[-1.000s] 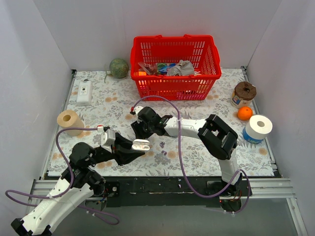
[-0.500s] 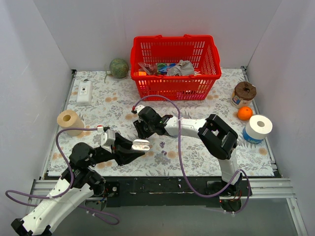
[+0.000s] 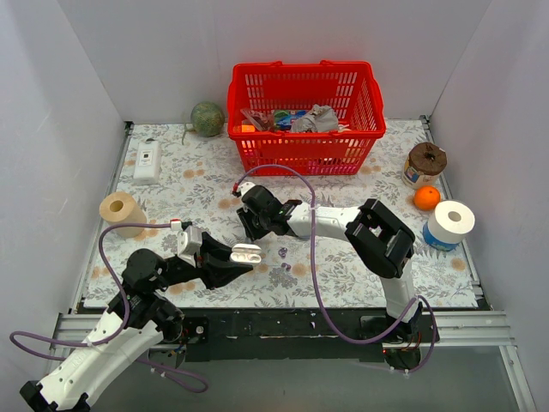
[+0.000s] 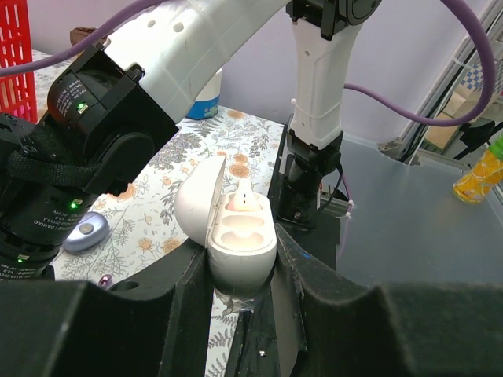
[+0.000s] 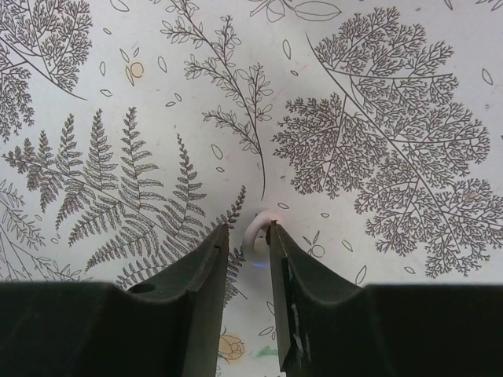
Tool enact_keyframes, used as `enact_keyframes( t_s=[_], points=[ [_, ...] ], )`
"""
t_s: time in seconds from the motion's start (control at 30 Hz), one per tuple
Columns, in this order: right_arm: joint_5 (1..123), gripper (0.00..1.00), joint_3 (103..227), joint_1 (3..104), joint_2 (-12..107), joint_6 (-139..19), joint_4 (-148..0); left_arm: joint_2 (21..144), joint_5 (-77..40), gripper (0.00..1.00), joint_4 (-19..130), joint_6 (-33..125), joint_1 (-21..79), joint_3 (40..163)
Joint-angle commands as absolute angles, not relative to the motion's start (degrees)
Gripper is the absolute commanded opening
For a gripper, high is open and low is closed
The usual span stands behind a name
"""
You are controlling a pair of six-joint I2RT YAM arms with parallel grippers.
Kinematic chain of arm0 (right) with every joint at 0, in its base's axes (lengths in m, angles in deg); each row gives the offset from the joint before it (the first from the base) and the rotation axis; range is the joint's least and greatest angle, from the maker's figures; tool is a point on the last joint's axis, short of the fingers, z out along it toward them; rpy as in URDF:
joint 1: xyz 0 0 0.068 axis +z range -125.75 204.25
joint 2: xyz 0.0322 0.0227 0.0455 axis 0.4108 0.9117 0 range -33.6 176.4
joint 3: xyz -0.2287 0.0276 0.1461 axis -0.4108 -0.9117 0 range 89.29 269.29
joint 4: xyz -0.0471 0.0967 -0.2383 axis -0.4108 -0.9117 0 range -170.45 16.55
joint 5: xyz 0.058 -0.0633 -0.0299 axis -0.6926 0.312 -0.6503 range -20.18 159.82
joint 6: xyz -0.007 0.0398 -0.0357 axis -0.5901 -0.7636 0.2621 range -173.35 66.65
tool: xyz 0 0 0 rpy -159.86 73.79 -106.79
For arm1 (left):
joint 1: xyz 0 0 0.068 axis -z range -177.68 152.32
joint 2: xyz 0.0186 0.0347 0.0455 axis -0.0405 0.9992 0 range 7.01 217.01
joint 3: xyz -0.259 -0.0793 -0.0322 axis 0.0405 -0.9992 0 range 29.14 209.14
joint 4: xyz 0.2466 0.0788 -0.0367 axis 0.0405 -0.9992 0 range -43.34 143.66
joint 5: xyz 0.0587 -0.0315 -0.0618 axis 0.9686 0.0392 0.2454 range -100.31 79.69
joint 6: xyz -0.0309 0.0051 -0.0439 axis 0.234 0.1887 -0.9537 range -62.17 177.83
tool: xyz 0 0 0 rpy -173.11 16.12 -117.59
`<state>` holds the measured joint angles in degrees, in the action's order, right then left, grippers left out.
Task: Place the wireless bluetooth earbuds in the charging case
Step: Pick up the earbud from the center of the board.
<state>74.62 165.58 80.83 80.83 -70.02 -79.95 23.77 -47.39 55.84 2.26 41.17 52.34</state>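
Note:
The charging case (image 4: 236, 245) is a white oval shell with its lid open, and my left gripper (image 4: 240, 267) is shut on its base. One white earbud (image 4: 242, 201) sits in its far slot; the near slot is empty. From above, the case (image 3: 246, 252) hangs well above the tablecloth at front centre. The other earbud (image 5: 258, 233), small and white, lies on the leaf-print cloth. My right gripper (image 5: 247, 232) reaches down over it with narrowed jaws either side. The right finger touches it and a gap shows at the left finger.
A lavender oval object (image 4: 85, 232) and tiny purple bits (image 3: 282, 251) lie on the cloth near the case. At the back stands a red basket (image 3: 304, 116). A paper roll (image 3: 120, 209) is at left; a blue-white roll (image 3: 452, 221), an orange (image 3: 426, 197) and a jar (image 3: 425, 163) at right.
My right gripper's head has shifted slightly over the cloth near the case. The left arm and the case have not moved.

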Motion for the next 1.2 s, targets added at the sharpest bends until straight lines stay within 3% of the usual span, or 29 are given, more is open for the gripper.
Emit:
enact_keyframes(
  t_s=[0.0, 0.23, 0.33, 0.37, 0.5, 0.87, 1.17],
  points=[
    [76.94, 0.34, 164.87, 80.24, 80.75, -70.58, -82.32, 23.71, -47.58, 0.0, 57.35, 1.84, 41.25, 52.17],
    [78.52, 0.24, 164.52, 80.15, 79.87, -70.58, -82.59, 24.06, -47.84, 0.0, 57.79, 1.75, 41.26, 52.08],
    [79.22, 0.11, 164.35, 80.15, 79.35, -70.58, -83.02, 24.15, -47.93, 0.0, 57.97, 1.66, 41.25, 52.17],
    [79.57, 0.02, 164.26, 80.06, 78.99, -70.75, -83.11, 24.24, -47.84, 0.0, 58.06, 1.66, 41.25, 52.17],
    [82.03, 0.01, 161.72, 79.1, 74.7, -71.28, -83.2, 24.42, -47.84, 0.0, 57.97, 1.84, 41.25, 52.87],
    [86.97, 0.01, 158.36, 78.04, 40.78, -61.71, -97.87, 26.87, -41.87, 0.0, 60.07, 1.93, 41.25, 54.54],
    [63.88, 0.01, 162.41, 78.75, 20.03, -53.62, -105.52, 40.74, -57.84, 0.0, 67.19, 2.01, 41.25, 59.02]
  ],
)
